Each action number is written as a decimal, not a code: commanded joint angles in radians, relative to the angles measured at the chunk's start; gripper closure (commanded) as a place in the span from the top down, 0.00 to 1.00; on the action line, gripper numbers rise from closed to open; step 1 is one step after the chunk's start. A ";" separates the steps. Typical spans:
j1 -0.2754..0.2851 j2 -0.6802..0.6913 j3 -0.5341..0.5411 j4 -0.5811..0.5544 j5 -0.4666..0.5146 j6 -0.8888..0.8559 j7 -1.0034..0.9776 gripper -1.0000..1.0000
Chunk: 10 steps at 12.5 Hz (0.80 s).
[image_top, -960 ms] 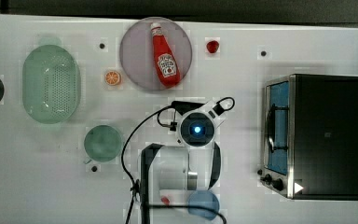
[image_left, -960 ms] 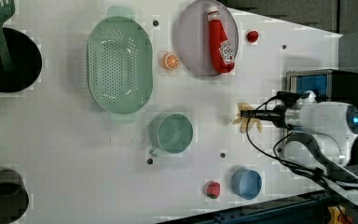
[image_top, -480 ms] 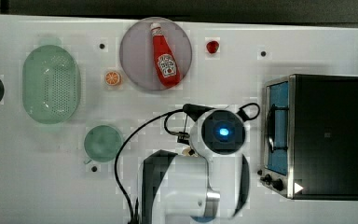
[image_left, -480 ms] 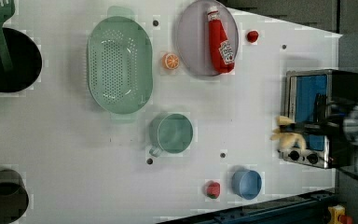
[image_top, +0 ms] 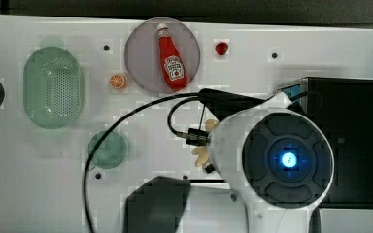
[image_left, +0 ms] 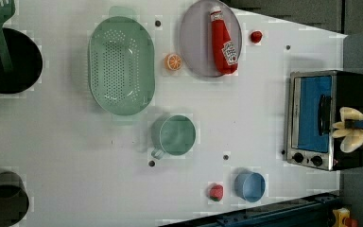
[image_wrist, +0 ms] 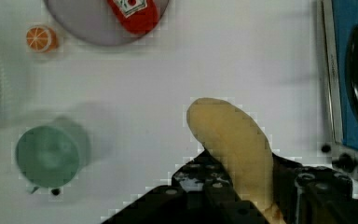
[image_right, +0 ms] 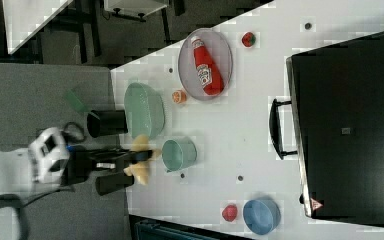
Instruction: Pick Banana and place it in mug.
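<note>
The Banana, pale yellow and tapering, is clamped between the fingers of my gripper, which is shut on it. It hangs high above the white table. In the top view the Banana peeks out beside the arm's round body. In the left view the Banana appears in front of the toaster oven. In the right view the gripper holds it just left of the mug. The pale green mug stands upright and empty on the table.
A ketchup bottle lies on a purple plate, with an orange slice and a green colander beside it. A toaster oven stands at the left view's right. A blue cup and a red piece sit near the edge.
The arm has risen with the banana in its grip, looming larger in the top view. In the left view the banana has drifted right, to in front of the oven.
</note>
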 commanded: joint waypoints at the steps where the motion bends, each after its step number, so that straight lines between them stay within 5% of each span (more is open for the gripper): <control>1: 0.053 0.016 0.124 -0.050 0.017 -0.034 0.203 0.31; 6: 0.073 0.098 0.339 -0.054 0.083 0.007 0.557 0.31; 10: 0.075 0.210 0.464 -0.086 0.083 0.202 0.733 0.31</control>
